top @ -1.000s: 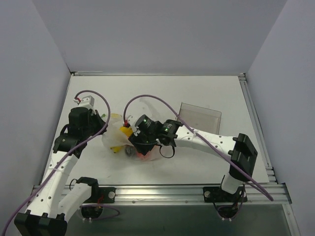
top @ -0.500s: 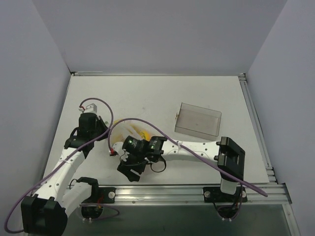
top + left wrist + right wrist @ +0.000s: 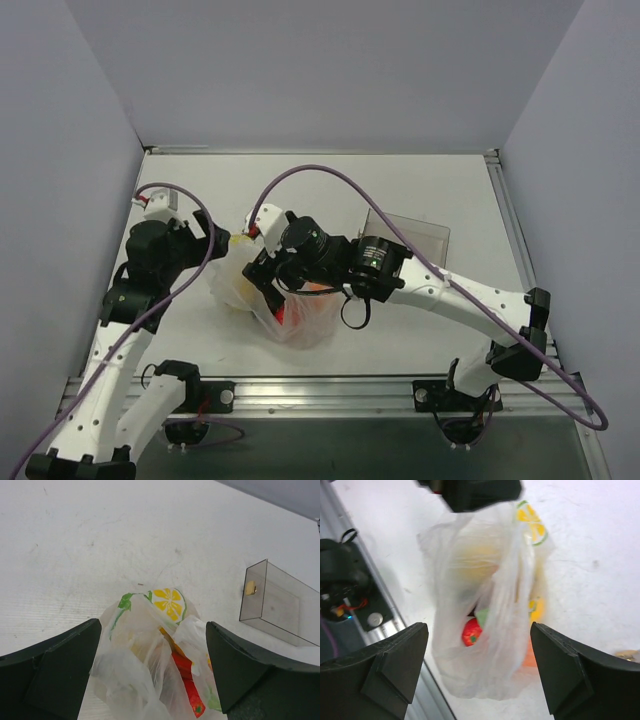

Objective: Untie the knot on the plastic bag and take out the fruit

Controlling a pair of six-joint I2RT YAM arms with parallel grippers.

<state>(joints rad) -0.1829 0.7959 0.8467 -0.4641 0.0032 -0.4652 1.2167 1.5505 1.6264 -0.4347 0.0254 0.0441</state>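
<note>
The plastic bag [image 3: 285, 310] lies crumpled on the table left of centre, whitish with a lemon print [image 3: 169, 601]. Fruit shows through it: a red piece [image 3: 471, 631], an orange ball [image 3: 531, 656] and something yellow [image 3: 538, 611]. My left gripper [image 3: 152, 630] is open wide, its fingers standing either side of the bag's bunched top without pinching it. From the right, my right gripper [image 3: 479, 630] hovers over the bag, also open wide with nothing held. In the top view the left gripper [image 3: 213, 240] and right gripper [image 3: 266, 272] flank the bag. I cannot make out the knot among the folds.
A clear rigid box [image 3: 405, 243] stands right of the bag, also seen in the left wrist view as the clear rigid box [image 3: 280, 607]. The metal rail [image 3: 330, 385] runs along the near edge just below the bag. Purple cables loop over both arms.
Both grippers have opened wide. The right arm swung from the table's near edge back over the bag. The left wrist moved toward the back left, and the bag shows again between them.
</note>
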